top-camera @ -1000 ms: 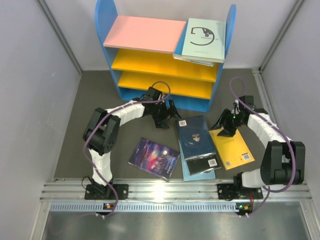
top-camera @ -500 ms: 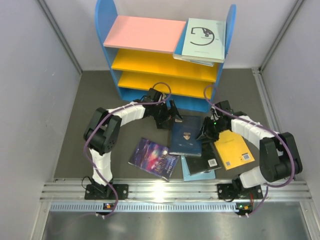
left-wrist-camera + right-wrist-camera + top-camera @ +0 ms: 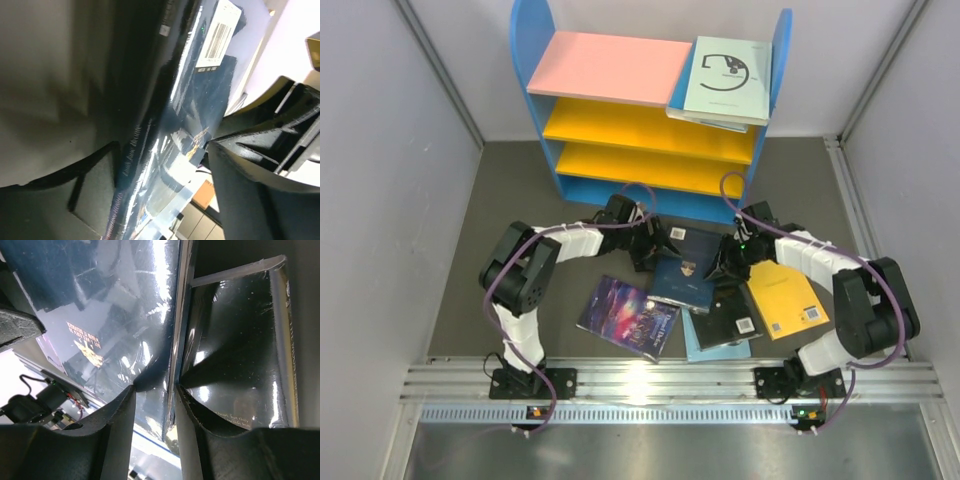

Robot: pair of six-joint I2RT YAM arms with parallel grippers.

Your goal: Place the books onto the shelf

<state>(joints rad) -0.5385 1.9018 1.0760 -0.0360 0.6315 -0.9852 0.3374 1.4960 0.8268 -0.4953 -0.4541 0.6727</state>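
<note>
- clamps the right pincer [image 3: 720, 264] on the right edge of the dark navy book [image 3: 685, 272], over the counter [image 3: 500, 190] near the base of the shelf [image 3: 610, 68].
- meets its left edge with the left pincer [image 3: 652, 246]; cannot tell whether gripping or apart.

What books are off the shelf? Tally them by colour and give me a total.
Purple galaxy book: 1
Dark navy book: 1
Black book: 1
Light blue book: 1
Yellow-orange book: 1
Total: 5
</note>
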